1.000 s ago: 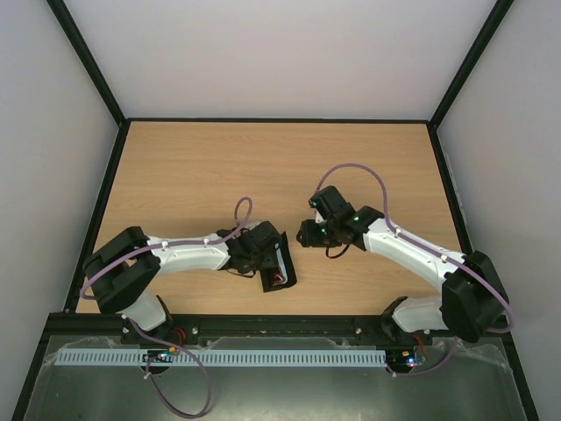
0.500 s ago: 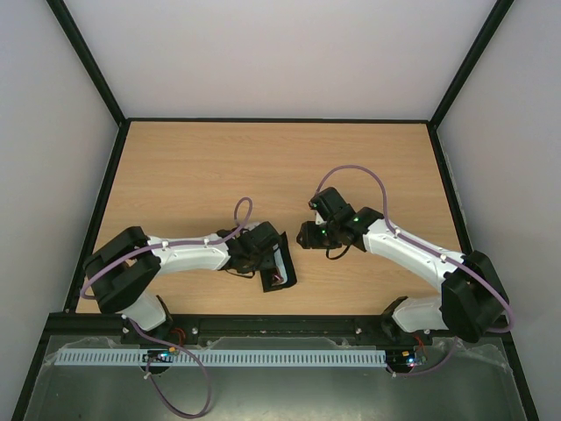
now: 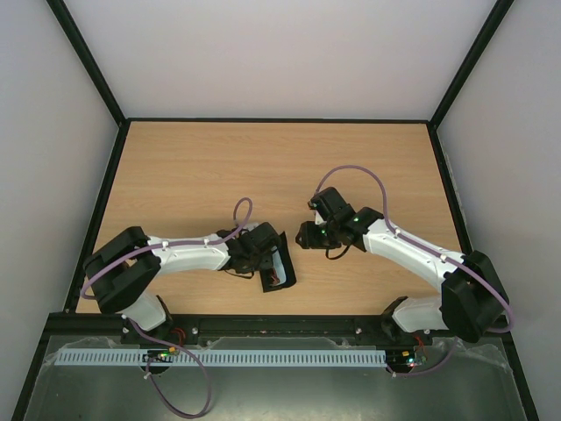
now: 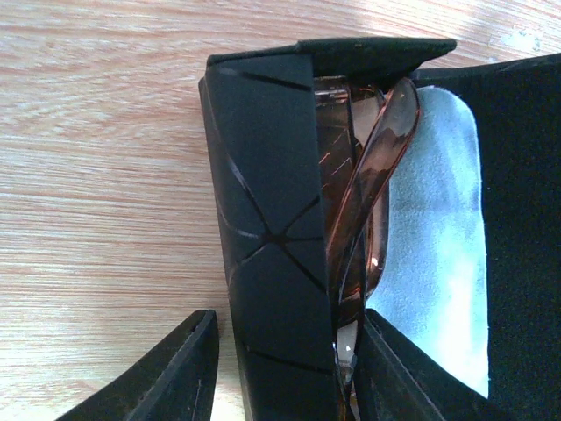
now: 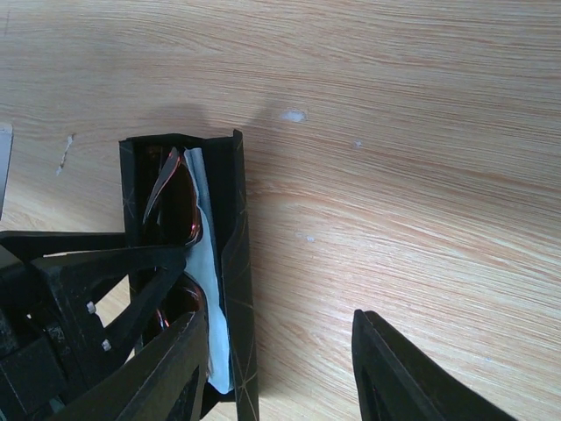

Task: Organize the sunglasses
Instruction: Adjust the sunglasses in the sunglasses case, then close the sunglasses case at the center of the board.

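Observation:
The sunglasses, with a thin brown frame, stand on edge inside the open black case, against a light blue cloth. My left gripper straddles the case's near wall and the sunglasses. Its right finger lies against the sunglasses, and its left finger stands a small gap off the wall. In the top view the left gripper is over the case at the table's front middle. My right gripper is open just right of the case, holding nothing; the sunglasses show there too.
The wooden table is walled by a black frame, with its front rail close in front of the case. The right gripper hovers a short way from the left one. A purple cable loops above the right arm.
The left gripper's jaws have narrowed around the case wall and sunglasses. Both arms have stayed nearly in place.

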